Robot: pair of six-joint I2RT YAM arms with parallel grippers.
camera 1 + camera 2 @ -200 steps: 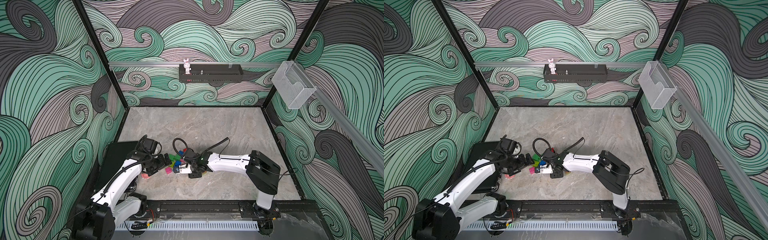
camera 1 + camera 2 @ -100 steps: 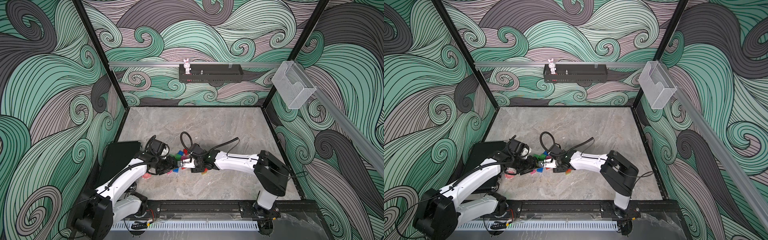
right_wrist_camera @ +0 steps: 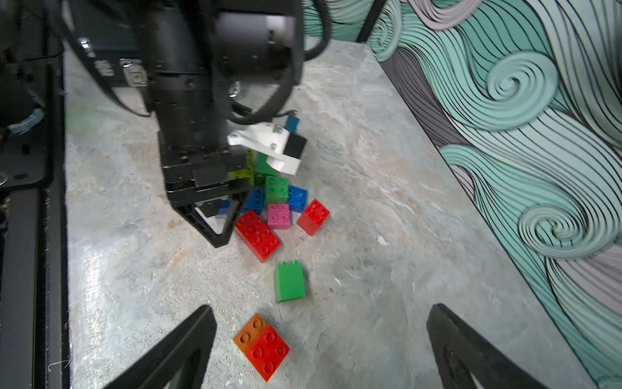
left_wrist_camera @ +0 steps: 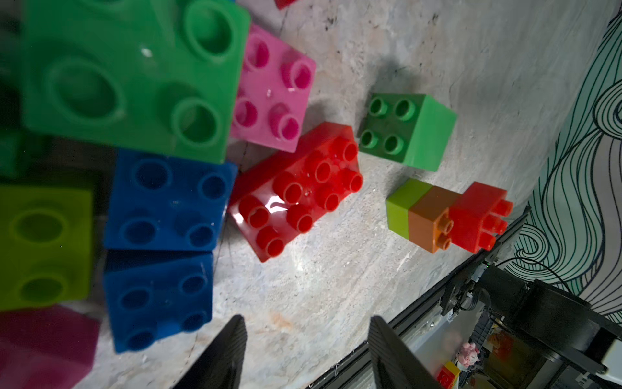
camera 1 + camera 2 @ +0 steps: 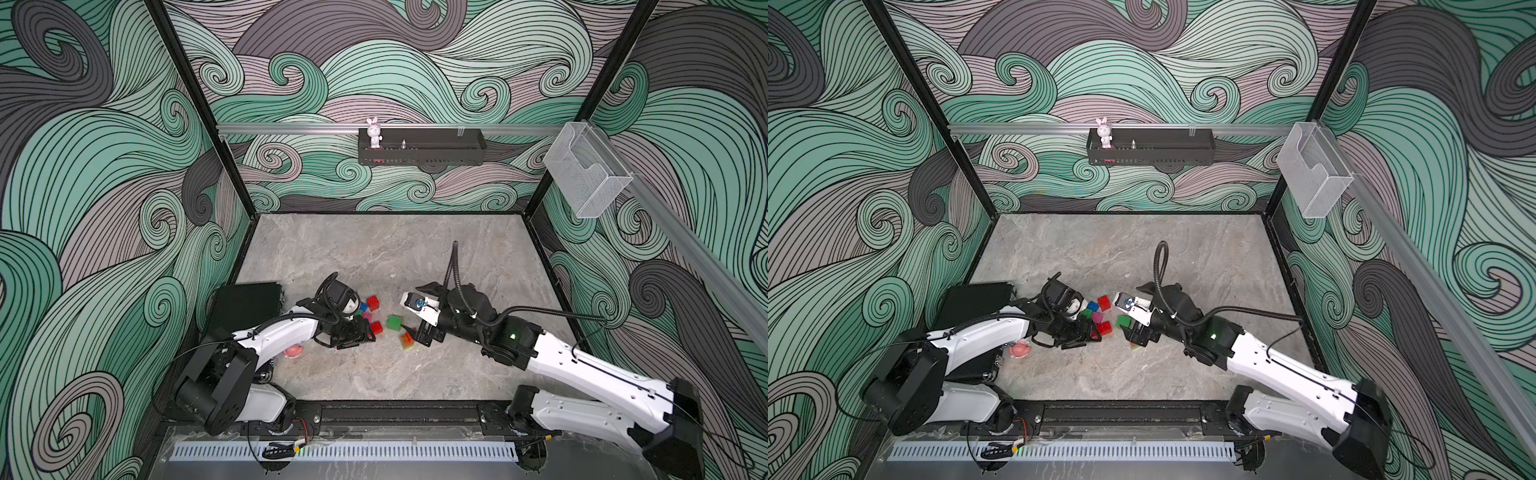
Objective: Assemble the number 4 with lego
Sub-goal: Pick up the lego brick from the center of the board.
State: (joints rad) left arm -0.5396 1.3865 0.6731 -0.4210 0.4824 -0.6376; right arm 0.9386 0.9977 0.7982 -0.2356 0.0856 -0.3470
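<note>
Near the front of the bench (image 5: 374,249), the lego (image 5: 373,302) lay scattered in two lots: a heap (image 4: 168,202) beside our left hand (image 4: 307,320), its fingers (image 4: 222,353) apart and holding nothing, and a lime, brown and red stack (image 4: 447,215) beside our right hand (image 3: 321,307), spread wide and empty.

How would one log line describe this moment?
left gripper: open, empty, beside brick pile | right gripper: open, empty, near joined lime-orange-red stack | number 4: not built

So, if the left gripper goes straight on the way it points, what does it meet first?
Probably the red oblong brick, or the bare table just before it; depth is unclear.
</note>
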